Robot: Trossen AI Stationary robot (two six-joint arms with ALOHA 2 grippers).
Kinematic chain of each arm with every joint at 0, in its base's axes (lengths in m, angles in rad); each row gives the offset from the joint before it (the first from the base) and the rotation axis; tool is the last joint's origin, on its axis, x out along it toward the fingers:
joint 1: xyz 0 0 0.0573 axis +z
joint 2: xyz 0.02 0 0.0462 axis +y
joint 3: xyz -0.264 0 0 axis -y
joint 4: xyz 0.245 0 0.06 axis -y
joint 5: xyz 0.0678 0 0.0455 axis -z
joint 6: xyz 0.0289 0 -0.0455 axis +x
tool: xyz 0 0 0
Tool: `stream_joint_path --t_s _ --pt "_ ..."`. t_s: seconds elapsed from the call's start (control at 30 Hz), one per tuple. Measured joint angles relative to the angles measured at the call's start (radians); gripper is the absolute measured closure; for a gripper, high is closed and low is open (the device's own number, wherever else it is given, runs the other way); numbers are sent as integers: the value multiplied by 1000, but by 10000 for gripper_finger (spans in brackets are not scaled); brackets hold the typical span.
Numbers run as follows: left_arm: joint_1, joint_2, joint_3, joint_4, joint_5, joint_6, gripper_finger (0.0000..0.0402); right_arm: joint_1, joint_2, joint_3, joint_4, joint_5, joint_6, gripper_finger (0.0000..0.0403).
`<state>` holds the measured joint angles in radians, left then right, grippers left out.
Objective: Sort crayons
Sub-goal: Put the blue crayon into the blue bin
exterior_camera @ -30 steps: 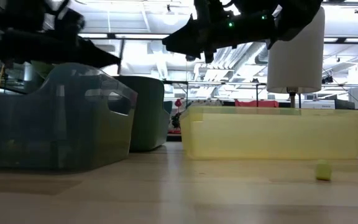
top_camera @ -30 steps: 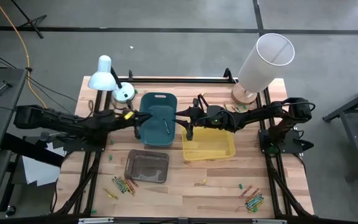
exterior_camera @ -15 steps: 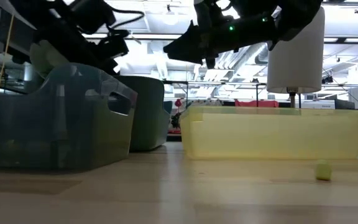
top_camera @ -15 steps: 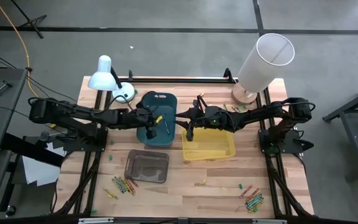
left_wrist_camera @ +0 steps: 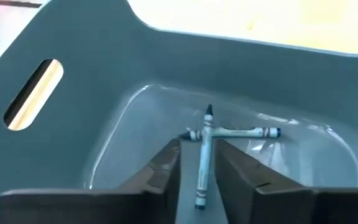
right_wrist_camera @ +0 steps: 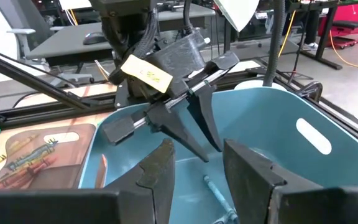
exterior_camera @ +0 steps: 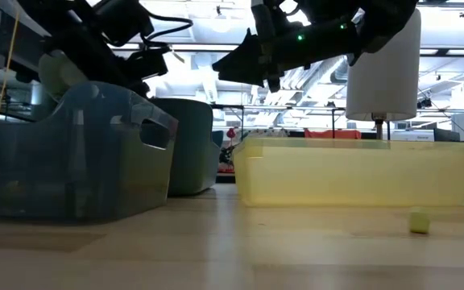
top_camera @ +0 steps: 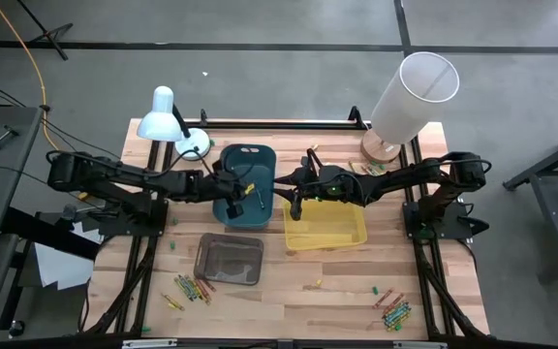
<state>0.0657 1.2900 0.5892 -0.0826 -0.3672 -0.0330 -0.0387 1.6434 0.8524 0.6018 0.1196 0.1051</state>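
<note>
Left gripper (left_wrist_camera: 199, 171) over blue bin (top_camera: 247, 186), jaws parted; 2 blue crayons (left_wrist_camera: 204, 155) crossed on its floor. Right gripper (right_wrist_camera: 197, 168) jaws parted, empty, beside yellow bin (top_camera: 324, 225)

A pale wooden surface (top_camera: 279, 291) stands on a grey concrete floor (top_camera: 260, 78) crossed by dark seams. A white desk lamp (top_camera: 168, 118) and a tall white cylinder (top_camera: 413, 95) sit at its far edge. An orange cable (top_camera: 37, 68) trails across the floor, and bright ceiling lights (exterior_camera: 216, 24) hang beyond.
</note>
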Motion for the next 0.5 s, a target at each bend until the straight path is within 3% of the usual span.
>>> stream_joint_path --t_s 0.23,0.5 --pt "-30 -45 0 6 0 36 265 0 -1 0 0 0 -29 272" --pt "-106 -367 -62 61 75 68 277 28 -76 1 -79 0 -107 272"
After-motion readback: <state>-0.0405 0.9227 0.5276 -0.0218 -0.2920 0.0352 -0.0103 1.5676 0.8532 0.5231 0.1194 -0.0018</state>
